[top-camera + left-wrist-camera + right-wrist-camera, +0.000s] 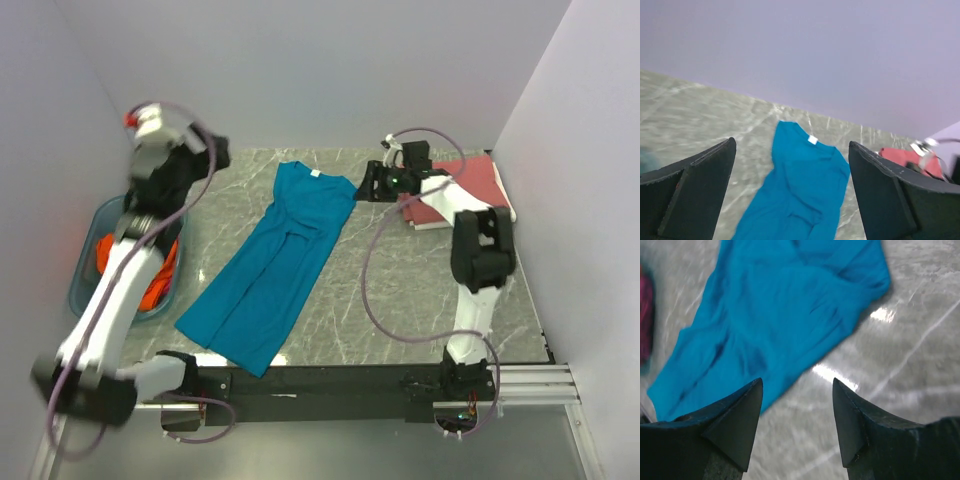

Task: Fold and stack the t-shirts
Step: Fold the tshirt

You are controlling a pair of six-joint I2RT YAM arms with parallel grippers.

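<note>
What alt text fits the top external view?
A teal t-shirt lies diagonally on a marbled table. The open left gripper is raised by a blue tub holding an orange shirt; the open right gripper hovers near the collar and a red shirt.

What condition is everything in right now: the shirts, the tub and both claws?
Teal t-shirt: laid flat on the table, sides folded in.
Red t-shirt: folded, far right corner.
Blue tub: upright, holds cloth.
Orange t-shirt: crumpled inside it.
Left claw: open, empty.
Right claw: open, empty.
</note>
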